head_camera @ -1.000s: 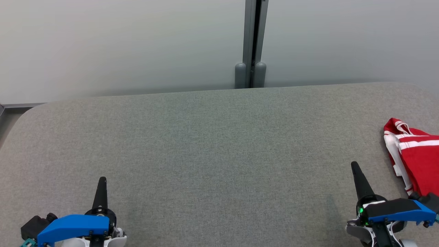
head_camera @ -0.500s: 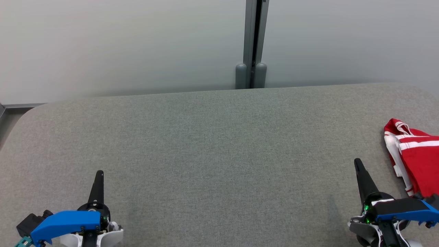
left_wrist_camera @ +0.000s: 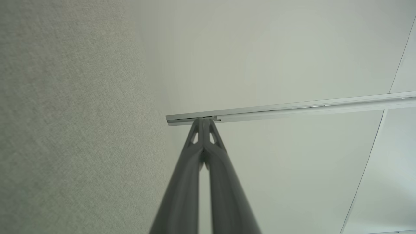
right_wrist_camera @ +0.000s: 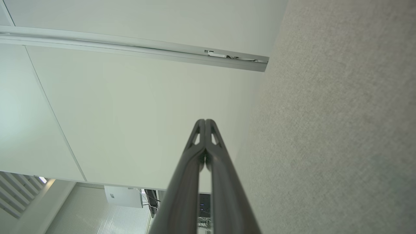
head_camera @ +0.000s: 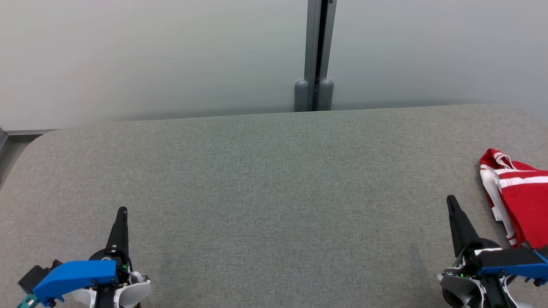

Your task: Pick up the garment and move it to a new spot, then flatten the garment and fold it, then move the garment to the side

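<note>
Nearest us, at the bottom left of the head view, the left gripper [head_camera: 122, 210] is pointing up the frame. Its two dark fingers are pressing together into a single spike, and they are gripping nothing. In its own wrist view the left gripper [left_wrist_camera: 203, 123] is showing the same thing: the tips are meeting and nothing is sitting between them.

At the bottom right, the right gripper [head_camera: 450, 200] is standing the same way, leaning slightly left. Its fingers are closed tight and are carrying nothing. Its wrist view is confirming this, with the right gripper [right_wrist_camera: 205, 123] showing its tips touching over bare background.

Just to the right of that gripper, we are finding the garment [head_camera: 524, 201]. It is red with white stripes and white trim, and it is lying folded on the table's right end. The frame edge is cutting it off. Its lower corner is running behind the gripper's blue and black housing, while the fingers are keeping clear of the cloth.

Beyond the grippers, the table [head_camera: 274, 184] is stretching away as a grey fabric-covered surface with rounded far corners.

Farther back, pale wall panels [head_camera: 150, 55] are rising behind the table. A grey post [head_camera: 316, 51] is dividing them a little right of centre.
</note>
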Tool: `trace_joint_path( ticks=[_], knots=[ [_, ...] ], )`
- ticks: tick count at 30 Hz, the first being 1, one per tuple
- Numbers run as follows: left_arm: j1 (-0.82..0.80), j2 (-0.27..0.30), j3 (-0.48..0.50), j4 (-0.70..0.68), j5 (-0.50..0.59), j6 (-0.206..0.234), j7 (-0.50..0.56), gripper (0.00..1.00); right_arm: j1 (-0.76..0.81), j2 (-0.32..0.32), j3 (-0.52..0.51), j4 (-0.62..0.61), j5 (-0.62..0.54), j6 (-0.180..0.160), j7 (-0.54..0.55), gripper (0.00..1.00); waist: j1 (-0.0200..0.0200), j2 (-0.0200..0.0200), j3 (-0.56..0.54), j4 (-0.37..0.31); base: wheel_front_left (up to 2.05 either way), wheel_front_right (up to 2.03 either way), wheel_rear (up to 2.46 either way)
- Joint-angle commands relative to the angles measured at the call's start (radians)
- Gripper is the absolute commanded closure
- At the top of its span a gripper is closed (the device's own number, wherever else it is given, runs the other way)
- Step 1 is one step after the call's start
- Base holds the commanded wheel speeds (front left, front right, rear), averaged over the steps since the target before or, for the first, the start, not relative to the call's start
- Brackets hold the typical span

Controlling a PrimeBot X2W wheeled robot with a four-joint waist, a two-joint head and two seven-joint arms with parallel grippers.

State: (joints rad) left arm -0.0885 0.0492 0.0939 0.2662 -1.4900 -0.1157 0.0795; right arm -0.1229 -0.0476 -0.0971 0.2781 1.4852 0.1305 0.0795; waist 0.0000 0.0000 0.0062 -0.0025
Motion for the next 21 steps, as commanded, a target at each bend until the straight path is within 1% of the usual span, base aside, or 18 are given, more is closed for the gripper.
trace_joint_path(
  ticks=[1,18,21],
  knots=[
    [-0.018,0.002,0.008,-0.008,-0.015,-0.009,0.008,1.0,0.012,-0.004,-0.003,-0.01,0.017,0.0,0.008,1.0,0.0,0.0,0.0,0.0,0.0,0.0,0.0],
    [-0.027,0.002,0.022,-0.025,-0.124,-0.021,0.037,1.0,0.021,-0.005,-0.019,-0.037,0.129,0.0,0.037,1.0,0.0,0.0,-0.003,0.002,0.0,0.0,0.0],
    [-0.025,0.002,0.022,-0.024,-0.124,-0.018,0.038,1.0,0.021,-0.005,-0.019,-0.038,0.129,0.0,0.038,1.0,0.0,0.0,-0.003,0.003,0.0,0.0,0.0]
  ],
)
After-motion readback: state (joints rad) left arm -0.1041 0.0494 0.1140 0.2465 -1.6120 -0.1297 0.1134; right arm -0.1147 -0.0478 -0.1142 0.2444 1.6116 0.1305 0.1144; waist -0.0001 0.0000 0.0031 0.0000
